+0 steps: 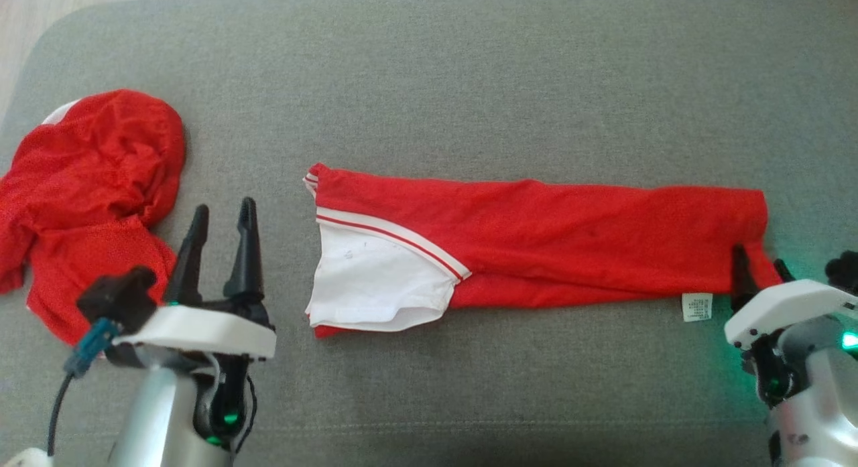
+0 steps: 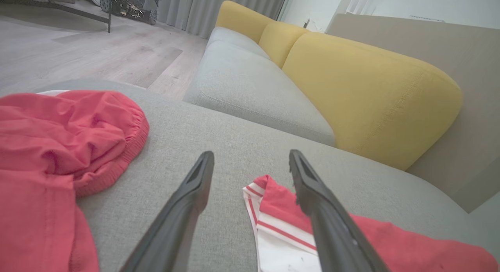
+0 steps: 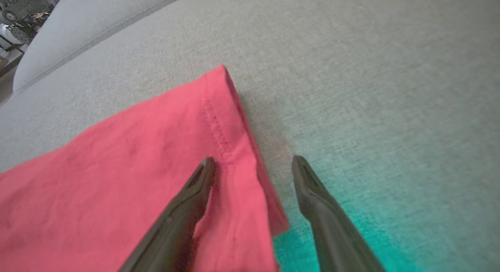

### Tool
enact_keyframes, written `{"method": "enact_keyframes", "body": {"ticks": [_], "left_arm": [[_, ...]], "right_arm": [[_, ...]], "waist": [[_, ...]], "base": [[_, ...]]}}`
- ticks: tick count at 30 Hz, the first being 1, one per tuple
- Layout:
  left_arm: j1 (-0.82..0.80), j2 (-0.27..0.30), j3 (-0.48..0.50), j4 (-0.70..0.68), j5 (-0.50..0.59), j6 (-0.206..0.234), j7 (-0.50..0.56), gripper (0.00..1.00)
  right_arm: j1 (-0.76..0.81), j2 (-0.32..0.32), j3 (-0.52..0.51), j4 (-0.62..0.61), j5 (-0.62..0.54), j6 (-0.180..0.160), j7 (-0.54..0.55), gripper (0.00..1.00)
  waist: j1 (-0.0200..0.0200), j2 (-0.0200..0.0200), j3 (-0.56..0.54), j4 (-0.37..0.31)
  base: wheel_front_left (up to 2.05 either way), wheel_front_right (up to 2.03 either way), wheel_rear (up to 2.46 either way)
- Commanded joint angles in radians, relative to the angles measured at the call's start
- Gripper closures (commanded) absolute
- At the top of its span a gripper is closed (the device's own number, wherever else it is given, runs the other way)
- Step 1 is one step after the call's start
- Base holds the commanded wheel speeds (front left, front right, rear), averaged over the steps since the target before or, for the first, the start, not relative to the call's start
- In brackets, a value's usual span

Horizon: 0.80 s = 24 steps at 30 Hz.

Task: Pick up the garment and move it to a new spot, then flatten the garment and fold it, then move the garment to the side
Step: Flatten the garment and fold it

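Garment point(image 1: 570, 239) lies flat — red heap point(image 1: 87, 185) beside — left end effector point(image 1: 224, 207), right end effector point(image 1: 758, 256) spread.

Grey cushion point(image 1: 469, 72) with folded red garment point(image 1: 570, 232) centred, crumpled red cloth point(image 1: 87, 185) at left.

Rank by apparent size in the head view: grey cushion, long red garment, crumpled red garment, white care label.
1. grey cushion
2. long red garment
3. crumpled red garment, cut off at the view's left edge, so this rank is unsure
4. white care label
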Motion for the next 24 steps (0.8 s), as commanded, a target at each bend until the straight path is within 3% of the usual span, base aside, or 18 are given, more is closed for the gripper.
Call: {"method": "enact_keyframes", "body": {"ticks": [1,8,9,10,17,24], "left_arm": [[-0.054,0.008,0.040,-0.030,0.004,-0.004,-0.012,0.00],[-0.067,0.001,0.056,-0.023,0.020,-0.016,-0.012,0.00],[-0.068,-0.001,0.061,-0.021,0.012,-0.017,-0.012,0.00],[-0.071,-0.002,0.065,-0.020,0.004,-0.018,-0.012,0.00],[-0.076,-0.008,0.079,-0.017,0.005,-0.021,-0.012,0.00],[-0.065,-0.011,0.083,-0.007,0.007,-0.023,-0.012,0.00]], "right_arm": [[-0.036,-0.015,0.026,-0.019,0.005,0.007,0.001,0.00],[-0.065,-0.023,0.094,0.058,0.075,0.007,0.055,0.00],[-0.065,-0.028,0.106,0.065,0.087,0.007,0.065,0.57],[-0.065,-0.035,0.118,0.069,0.098,0.007,0.071,1.00],[-0.065,-0.101,0.126,0.094,0.133,0.007,0.050,1.00],[-0.112,-0.205,-0.031,0.181,0.006,0.007,-0.064,1.00]], "waist": [[0.0000,-0.0001,0.003,0.002],[0.0000,-0.0001,0.011,0.008],[0.0000,-0.0001,0.010,0.009],[0.0000,-0.0001,0.008,0.010],[0.0000,-0.0001,-0.013,0.013],[0.0000,-0.0001,-0.037,0.010]], "base": [[0.00,0.00,0.00],[0.00,0.00,0.00],[0.00,0.00,0.00],[0.00,0.00,0.00],[0.00,0.00,0.00],[0.00,0.00,0.00]]}}
